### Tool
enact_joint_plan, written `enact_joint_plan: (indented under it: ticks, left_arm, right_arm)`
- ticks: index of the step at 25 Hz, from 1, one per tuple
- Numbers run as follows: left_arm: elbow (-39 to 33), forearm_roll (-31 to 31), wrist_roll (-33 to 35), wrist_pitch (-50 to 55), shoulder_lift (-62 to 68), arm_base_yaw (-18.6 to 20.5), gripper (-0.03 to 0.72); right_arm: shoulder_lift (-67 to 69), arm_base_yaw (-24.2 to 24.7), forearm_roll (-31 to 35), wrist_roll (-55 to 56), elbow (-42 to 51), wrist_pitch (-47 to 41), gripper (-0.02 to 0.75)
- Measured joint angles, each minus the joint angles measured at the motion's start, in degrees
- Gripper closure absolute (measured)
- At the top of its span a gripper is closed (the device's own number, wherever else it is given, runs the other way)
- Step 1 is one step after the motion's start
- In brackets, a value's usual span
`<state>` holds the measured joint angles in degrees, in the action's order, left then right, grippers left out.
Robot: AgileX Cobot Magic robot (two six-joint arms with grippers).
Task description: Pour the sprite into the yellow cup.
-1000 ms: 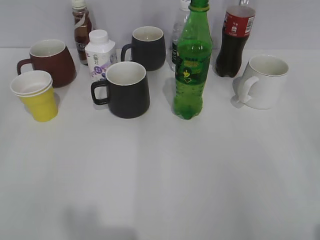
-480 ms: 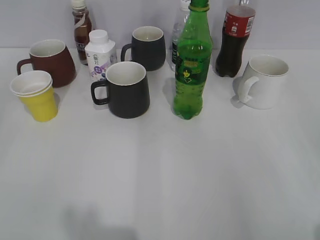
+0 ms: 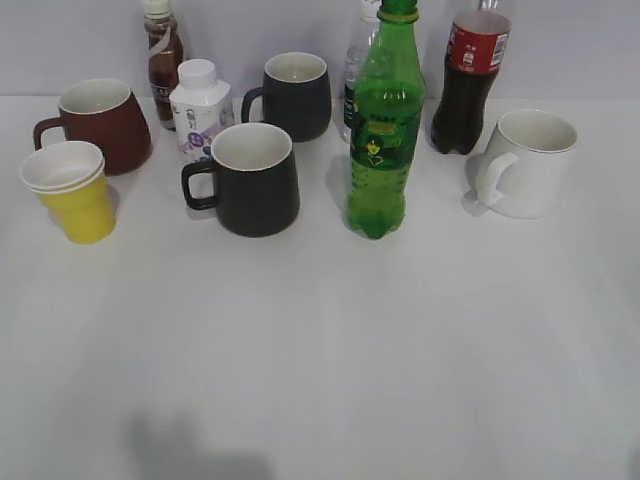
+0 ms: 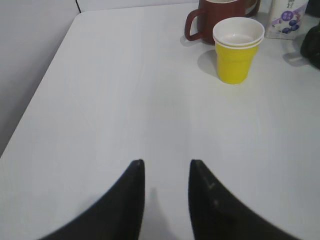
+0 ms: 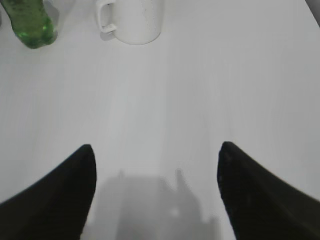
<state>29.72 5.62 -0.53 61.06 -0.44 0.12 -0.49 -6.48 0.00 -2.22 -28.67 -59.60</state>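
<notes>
The sprite (image 3: 383,130), a tall green bottle, stands upright at the table's middle back; its base shows at the top left of the right wrist view (image 5: 30,22). The yellow cup (image 3: 72,192) stands at the far left, in front of a dark red mug; it also shows in the left wrist view (image 4: 238,50). My left gripper (image 4: 166,163) is open with a narrow gap and empty, over bare table well short of the cup. My right gripper (image 5: 156,147) is wide open and empty over bare table, short of the sprite. Neither gripper shows in the exterior view.
A dark red mug (image 3: 98,122), two black mugs (image 3: 252,178) (image 3: 295,94), a white mug (image 3: 528,162), a cola bottle (image 3: 470,80), a clear bottle (image 3: 357,70), a white milk bottle (image 3: 200,108) and a brown drink bottle (image 3: 163,60) crowd the back. The table's left edge (image 4: 45,85) shows.
</notes>
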Motion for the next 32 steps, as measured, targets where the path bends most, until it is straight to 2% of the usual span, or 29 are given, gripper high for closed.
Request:
enact_joint_plan:
  ticks: [6, 10, 15, 21, 28, 32]
  left_arm:
    - [0.0, -1.55, 0.0, 0.0, 0.0, -1.13, 0.449]
    - [1.01, -3.91, 0.0, -3.33, 0.82, -3.64, 0.449]
    - [-0.13, -4.3, 0.0, -19.2, 6.42, -4.04, 0.449]
    - [-7.94, -6.23, 0.0, -39.27, 19.95, -4.04, 0.449]
    - [-8.91, -9.4, 0.0, -62.85, 39.2, -4.11, 0.446]
    - [-8.96, -12.45, 0.0, -68.82, 47.71, -4.17, 0.436]
  right_arm:
    - [0.6, 0.0, 0.39, 0.0, -0.68, 1.72, 0.174]
    - [6.42, 0.0, 1.71, 0.0, -1.22, 13.36, 0.174]
    - [17.66, -0.59, 4.5, -0.02, -1.22, 23.84, 0.174]
    - [28.87, -7.1, 7.26, -1.61, -1.04, 39.04, 0.197]
    - [41.87, -15.62, 7.39, -5.91, -1.04, 44.74, 0.232]
    - [49.34, -19.19, 7.44, -7.15, -1.02, 48.17, 0.234]
